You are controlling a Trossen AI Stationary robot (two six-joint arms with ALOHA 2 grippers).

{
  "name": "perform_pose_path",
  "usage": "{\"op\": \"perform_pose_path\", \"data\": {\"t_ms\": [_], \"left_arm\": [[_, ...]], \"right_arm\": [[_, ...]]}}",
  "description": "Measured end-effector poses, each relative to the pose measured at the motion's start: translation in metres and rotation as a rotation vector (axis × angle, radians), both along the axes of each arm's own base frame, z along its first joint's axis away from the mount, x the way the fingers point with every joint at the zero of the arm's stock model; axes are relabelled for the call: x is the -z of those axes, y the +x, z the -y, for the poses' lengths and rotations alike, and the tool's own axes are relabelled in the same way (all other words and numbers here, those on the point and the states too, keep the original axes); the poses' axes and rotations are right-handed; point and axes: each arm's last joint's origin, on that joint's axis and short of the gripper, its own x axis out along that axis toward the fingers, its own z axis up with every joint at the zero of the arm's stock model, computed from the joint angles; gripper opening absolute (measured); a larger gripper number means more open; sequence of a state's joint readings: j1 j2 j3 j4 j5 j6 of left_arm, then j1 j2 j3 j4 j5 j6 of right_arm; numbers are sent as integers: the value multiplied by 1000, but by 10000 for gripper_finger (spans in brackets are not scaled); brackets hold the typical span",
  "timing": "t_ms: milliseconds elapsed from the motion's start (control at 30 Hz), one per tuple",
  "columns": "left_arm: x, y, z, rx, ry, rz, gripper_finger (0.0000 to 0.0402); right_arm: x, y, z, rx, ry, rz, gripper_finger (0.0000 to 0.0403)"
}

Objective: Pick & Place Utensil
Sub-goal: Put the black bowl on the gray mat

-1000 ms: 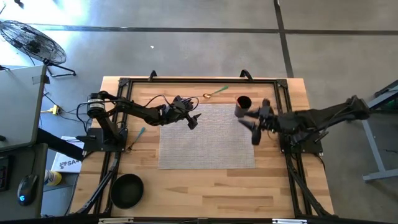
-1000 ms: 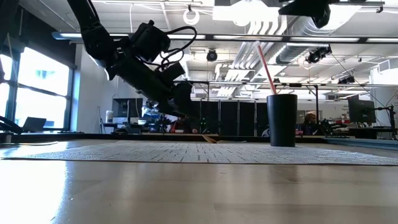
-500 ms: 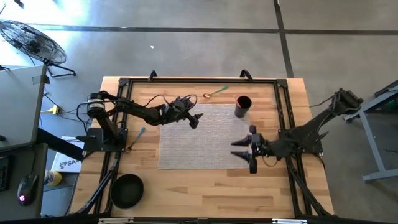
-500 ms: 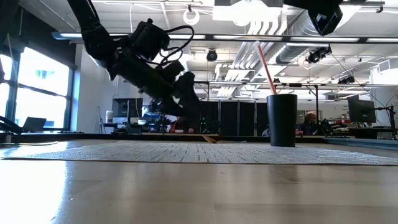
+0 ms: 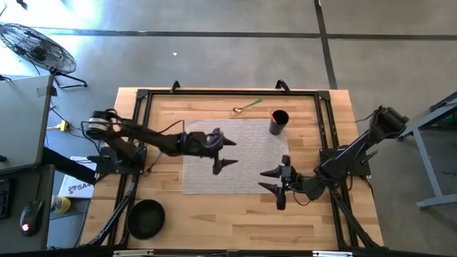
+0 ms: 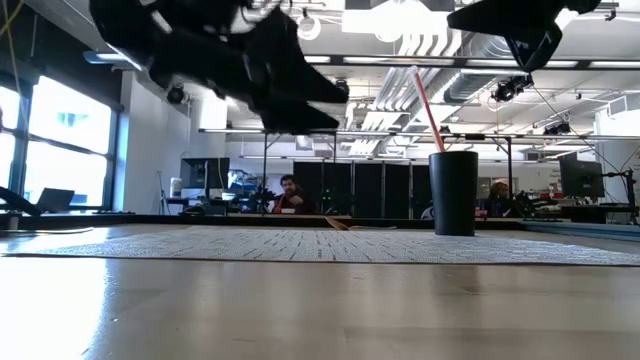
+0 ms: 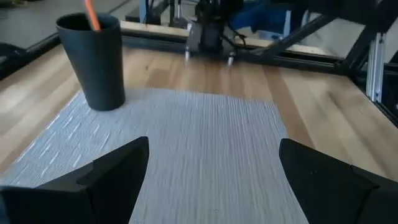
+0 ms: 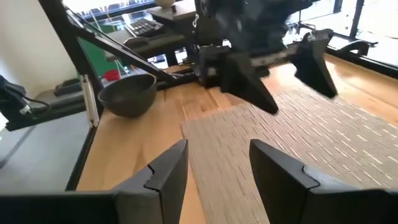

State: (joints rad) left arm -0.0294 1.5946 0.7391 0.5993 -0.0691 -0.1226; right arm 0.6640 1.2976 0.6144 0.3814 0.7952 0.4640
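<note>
Now the right gripper (image 5: 274, 183) hangs over the near edge of the grey mat (image 5: 246, 175), fingers part open and empty; half a second ago it was a little farther back, and a second ago it was up beside the black cup (image 5: 278, 121). That reads as a delivery finished: an orange-red stick-like utensil (image 6: 428, 108) stands in the cup. The left gripper (image 5: 223, 153) has come out over the middle of the mat, jaws wide with nothing between them (it was nearer the far edge before), so it looks to be hunting its next pick. Left of the mat lies a teal-handled utensil (image 5: 158, 158); a spoon with a green handle (image 5: 248, 106) lies past the far edge, near the cup. A black bowl (image 5: 146, 218) sits at the near left corner. No readable writing shows on the table things; a box on the floor bears letters too small to read.
</note>
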Motion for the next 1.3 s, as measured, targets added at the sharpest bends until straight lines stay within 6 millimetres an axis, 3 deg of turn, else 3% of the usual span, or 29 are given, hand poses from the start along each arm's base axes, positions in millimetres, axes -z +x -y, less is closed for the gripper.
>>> {"op": "perform_pose_path", "data": {"t_ms": [367,667,967,1133,1300], "left_arm": [[-38,-55,58,27,131,-167,355],[-60,-116,82,148,-61,-319,355],[-86,-167,121,73,-291,-610,355],[-89,-185,147,29,-353,-726,355],[-79,-206,163,55,-421,-889,355]], "right_arm": [[-1,7,-2,23,-106,45,165],[-6,18,14,43,-247,49,165],[-10,33,40,55,-270,71,165],[-10,39,51,8,-243,77,165],[-10,41,55,-26,-185,88,165]]}}
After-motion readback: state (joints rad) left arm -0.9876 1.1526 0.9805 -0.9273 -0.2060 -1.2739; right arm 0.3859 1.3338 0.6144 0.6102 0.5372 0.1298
